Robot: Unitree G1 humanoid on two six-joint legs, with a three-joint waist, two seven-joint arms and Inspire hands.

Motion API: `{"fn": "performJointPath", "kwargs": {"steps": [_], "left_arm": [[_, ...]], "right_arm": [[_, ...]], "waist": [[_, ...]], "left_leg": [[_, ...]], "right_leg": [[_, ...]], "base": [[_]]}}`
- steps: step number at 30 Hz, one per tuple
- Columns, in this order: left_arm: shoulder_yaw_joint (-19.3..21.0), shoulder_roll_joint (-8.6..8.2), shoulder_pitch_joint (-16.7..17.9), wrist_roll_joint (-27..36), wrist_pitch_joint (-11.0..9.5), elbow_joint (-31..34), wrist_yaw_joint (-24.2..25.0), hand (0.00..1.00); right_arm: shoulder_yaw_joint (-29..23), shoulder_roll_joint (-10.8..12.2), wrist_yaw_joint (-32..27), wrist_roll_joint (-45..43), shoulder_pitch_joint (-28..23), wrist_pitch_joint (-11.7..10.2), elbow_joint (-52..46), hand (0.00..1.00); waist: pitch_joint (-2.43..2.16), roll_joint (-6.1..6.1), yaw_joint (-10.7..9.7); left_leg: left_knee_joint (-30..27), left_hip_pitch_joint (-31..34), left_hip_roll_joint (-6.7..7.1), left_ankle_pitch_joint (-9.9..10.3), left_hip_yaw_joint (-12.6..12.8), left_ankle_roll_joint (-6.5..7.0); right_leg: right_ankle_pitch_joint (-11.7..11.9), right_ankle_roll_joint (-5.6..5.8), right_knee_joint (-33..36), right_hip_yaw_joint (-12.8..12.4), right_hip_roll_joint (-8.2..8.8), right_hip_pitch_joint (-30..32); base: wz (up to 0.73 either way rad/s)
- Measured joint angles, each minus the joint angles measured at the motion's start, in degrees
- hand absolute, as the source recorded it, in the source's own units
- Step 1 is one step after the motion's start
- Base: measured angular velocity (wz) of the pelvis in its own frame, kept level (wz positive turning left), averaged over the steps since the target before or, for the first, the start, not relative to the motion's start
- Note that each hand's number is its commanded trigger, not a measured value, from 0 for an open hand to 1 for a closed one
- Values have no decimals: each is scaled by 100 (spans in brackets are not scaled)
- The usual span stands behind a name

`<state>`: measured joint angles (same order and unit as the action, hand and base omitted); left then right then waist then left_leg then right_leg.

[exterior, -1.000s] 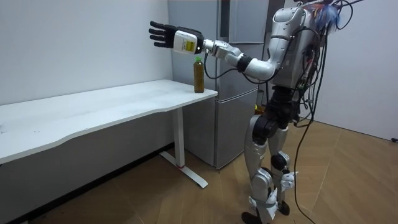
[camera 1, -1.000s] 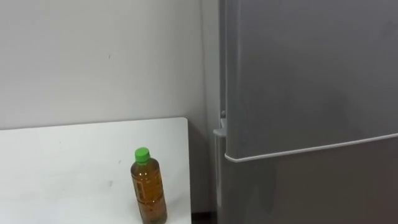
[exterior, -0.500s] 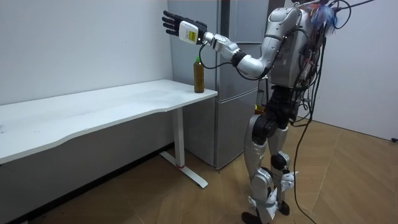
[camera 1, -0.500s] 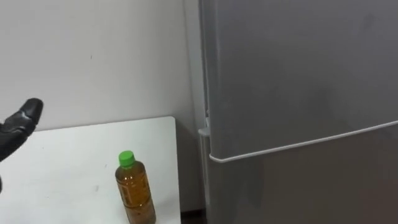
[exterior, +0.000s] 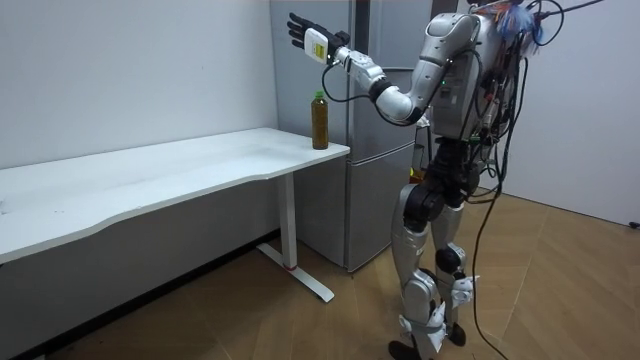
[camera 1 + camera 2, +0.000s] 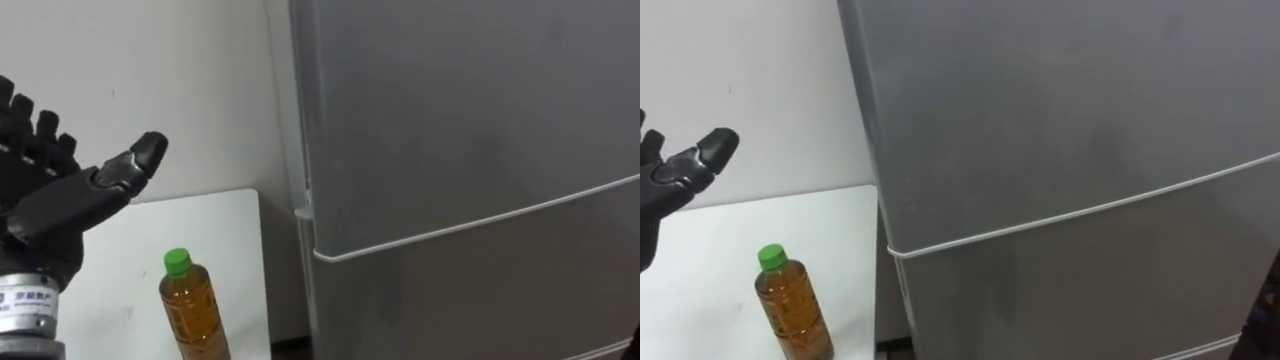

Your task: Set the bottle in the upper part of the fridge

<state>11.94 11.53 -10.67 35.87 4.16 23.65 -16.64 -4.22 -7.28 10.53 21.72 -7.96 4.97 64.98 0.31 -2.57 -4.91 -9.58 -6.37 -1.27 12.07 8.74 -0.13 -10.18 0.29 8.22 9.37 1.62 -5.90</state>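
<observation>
The bottle point(image 6: 193, 318) stands upright and ungrasped near the right edge of the tabletop point(image 6: 130, 250), its base cut off by the frame. It probably waits there because the fridge must be opened first. Above it, the left robot hand point(image 6: 60, 205) is raised with fingers spread straight, holding nothing, likely headed for the upper door. To the far right, the fridge point(image 6: 450, 150) is shut, and I can make out no handle.
</observation>
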Motion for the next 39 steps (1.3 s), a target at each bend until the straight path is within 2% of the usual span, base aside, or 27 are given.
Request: {"fn": "performJointPath", "kwargs": {"steps": [6,9,13,18,26,34,39], "left_arm": [[-187,-28,-81,-26,78,1,166,0],[-217,-205,-234,-62,94,3,251,0],[-394,-219,-366,-63,94,5,388,0],[-646,-231,-366,-62,110,5,560,0],[-794,-398,-366,-44,232,5,778,0],[-912,-414,-366,-42,280,5,1028,0],[-999,-435,-366,-7,312,4,1071,0]], "right_arm": [[54,1,0,-14,75,6,4,0],[53,3,3,-54,171,7,122,0],[56,-4,6,-144,234,8,173,0],[57,-6,6,-192,245,7,173,0],[126,-6,73,-190,295,13,165,0],[141,-10,223,-191,324,29,155,0],[197,-9,231,-181,370,142,160,0]], "waist": [[-5,10,-81],[-6,10,-133],[-16,-6,-167],[-22,-16,-166],[-7,6,-262],[1,21,-287],[-1,40,-284]], "left_leg": [[0,0,-1,0,15,0],[-1,9,-1,0,19,0],[-2,15,-3,0,33,0],[-1,13,-7,0,40,0],[7,28,-6,0,44,-1],[-4,124,-7,-1,37,1],[-17,164,-4,-2,5,2]], "right_leg": [[0,0,-9,3,0,-9],[0,0,-23,6,0,-10],[0,0,-32,-2,-3,-9],[0,0,-33,-55,-8,-9],[0,0,-5,-70,-8,-16],[0,-1,50,-85,-5,108],[1,0,42,-49,-2,116]], "base": [[0],[0],[0],[-2],[0],[0],[4]]}}
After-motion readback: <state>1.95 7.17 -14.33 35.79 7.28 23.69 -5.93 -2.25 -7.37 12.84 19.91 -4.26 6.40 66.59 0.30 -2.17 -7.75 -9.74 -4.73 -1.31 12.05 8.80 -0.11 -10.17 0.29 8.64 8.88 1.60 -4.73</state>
